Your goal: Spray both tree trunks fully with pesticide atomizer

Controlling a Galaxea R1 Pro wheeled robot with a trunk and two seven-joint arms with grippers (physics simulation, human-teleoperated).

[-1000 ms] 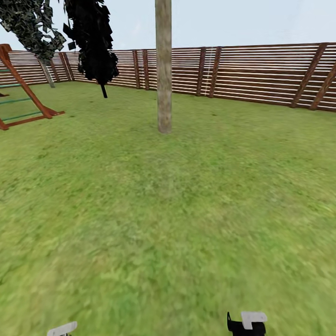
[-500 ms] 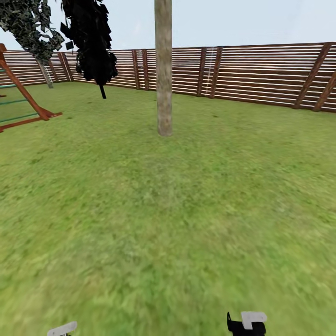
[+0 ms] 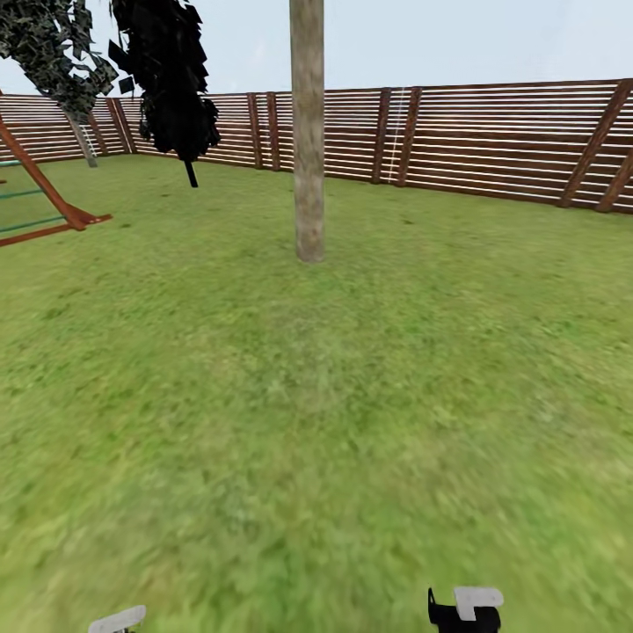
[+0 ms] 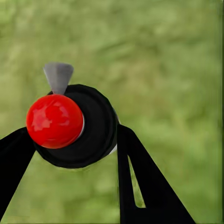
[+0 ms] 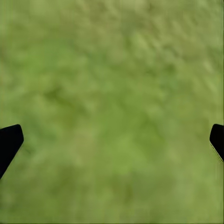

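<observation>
Pickup done: left gripper [image 4: 70, 140] is clamped on the atomizer [image 4: 77, 126], red cap up; right gripper [image 5: 112, 140] spread wide over bare lawn [image 3: 352, 396]. Tree trunk [image 3: 308, 158] stands far ahead, centre, no white specks visible, so spraying both trees remains.

In the head view, the right arm's end [image 3: 464, 610] appears as a glossy black block with a short upright black tab on one side and a flat pale-grey plate with rounded corners on top, and the left arm's end [image 3: 117, 619] as a similar slanted pale-grey plate. In the left wrist view, the left gripper [image 4: 74, 154] has two matt black fingers [image 4: 144, 186] that are flat, wedge-shaped and widen toward the camera, one of them cut through by a narrow slot. In the right wrist view, the right gripper [image 5: 112, 142] has the same plain black fingertips [image 5: 9, 142] with rounded ends, with no markings, screws or cables to be seen.
</observation>
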